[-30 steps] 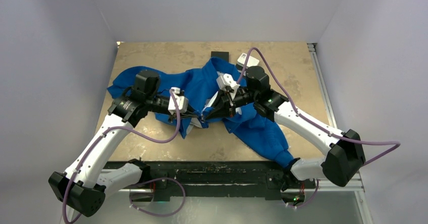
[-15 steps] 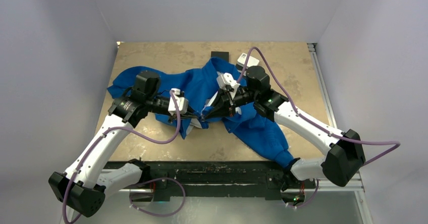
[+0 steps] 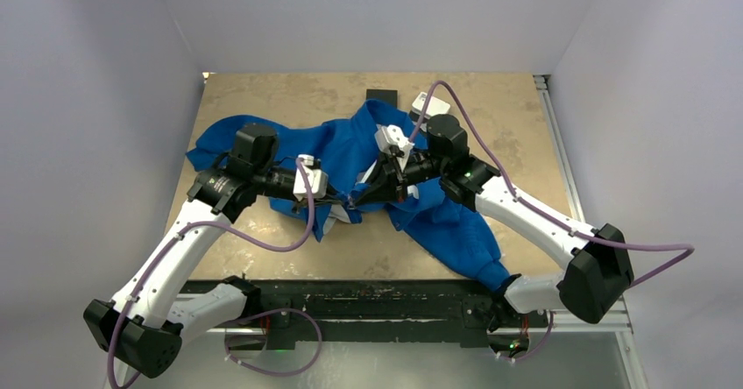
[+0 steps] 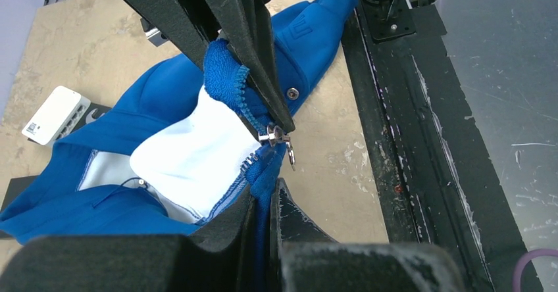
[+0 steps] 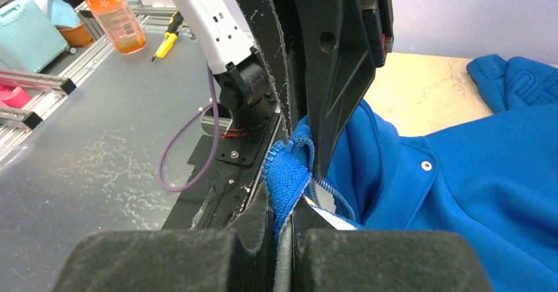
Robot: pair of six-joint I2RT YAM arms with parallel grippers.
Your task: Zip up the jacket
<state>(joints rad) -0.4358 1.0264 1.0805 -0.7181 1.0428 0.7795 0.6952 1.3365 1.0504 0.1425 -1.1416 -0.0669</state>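
over the tan table (image 3: 289, 91), both arms bent inward, jaws clenched on the jacket (image 3: 342, 148) zipper edge

1. I work in a robotics lab, inside a closed test cell: plain pale walls (image 3: 377, 12) box in the tan counter (image 3: 263, 91) on three sides.
2. My left arm (image 3: 171, 262) and right arm (image 3: 530, 222) are mounted on a black bar (image 3: 385, 300) at the near edge, and purple cables (image 5: 162, 157) trail from them.
3. A metal rail (image 3: 563, 166) runs along the counter's right side.
4. Past the bar, a scratched grey top (image 5: 85, 173) carries an orange bottle (image 5: 113, 12), a yellow screwdriver (image 5: 166, 42), a teal box (image 5: 26, 32) and more metal framing (image 5: 33, 81).
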